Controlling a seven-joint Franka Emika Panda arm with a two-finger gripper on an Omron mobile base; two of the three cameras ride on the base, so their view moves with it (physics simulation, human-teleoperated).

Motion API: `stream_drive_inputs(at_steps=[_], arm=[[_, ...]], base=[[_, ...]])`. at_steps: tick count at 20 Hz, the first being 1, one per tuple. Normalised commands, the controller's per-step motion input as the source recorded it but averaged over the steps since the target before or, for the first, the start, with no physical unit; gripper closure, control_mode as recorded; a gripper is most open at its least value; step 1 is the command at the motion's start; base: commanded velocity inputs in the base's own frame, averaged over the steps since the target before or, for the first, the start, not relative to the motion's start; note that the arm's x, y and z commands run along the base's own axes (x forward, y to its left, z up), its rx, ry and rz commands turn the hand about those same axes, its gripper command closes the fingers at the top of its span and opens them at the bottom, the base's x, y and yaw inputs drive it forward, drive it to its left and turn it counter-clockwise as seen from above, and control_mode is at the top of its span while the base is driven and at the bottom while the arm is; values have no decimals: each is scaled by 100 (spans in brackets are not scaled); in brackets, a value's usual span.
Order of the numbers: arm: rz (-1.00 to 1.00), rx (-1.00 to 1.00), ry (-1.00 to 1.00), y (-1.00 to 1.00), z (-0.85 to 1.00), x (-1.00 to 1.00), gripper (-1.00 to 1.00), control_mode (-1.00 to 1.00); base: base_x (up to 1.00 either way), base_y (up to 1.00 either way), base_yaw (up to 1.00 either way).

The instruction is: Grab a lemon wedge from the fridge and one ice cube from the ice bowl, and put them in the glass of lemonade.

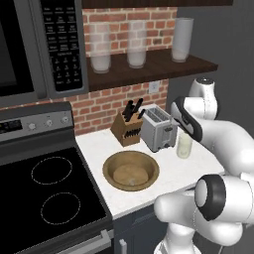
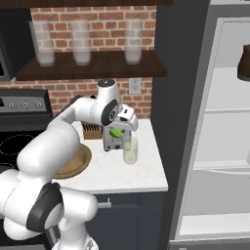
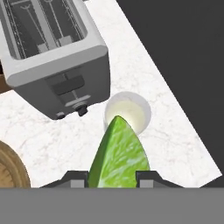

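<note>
Hand pinches the lemon wedge, hovering above the glass of lemonade on the bench beside the toaster. Delivery step. Next, judged: centre over the rim, spread fingers. Ice bowl untouched.

2 base cameras look forward and down from behind at the surface and toaster, while the hand camera looks close down on both.

I see a toaster beside a knife block. Three frosted glasses line the shelf above.
</note>
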Motion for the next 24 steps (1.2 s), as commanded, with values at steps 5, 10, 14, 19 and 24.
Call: stream_drive_inputs(at_steps=[5,10,14,19,24], arm=[[0,0,-5,0,0,15,100,-100],[0,0,0,-4,0,46,100,-100],[0,0,0,-6,-2,24,100,-100],[0,0,0,-11,-8,1,100,-100],[0,0,0,-15,-4,0,100,-100]], base=[[0,0,0],[0,0,0],[0,0,0],[0,0,0],[0,0,0]])
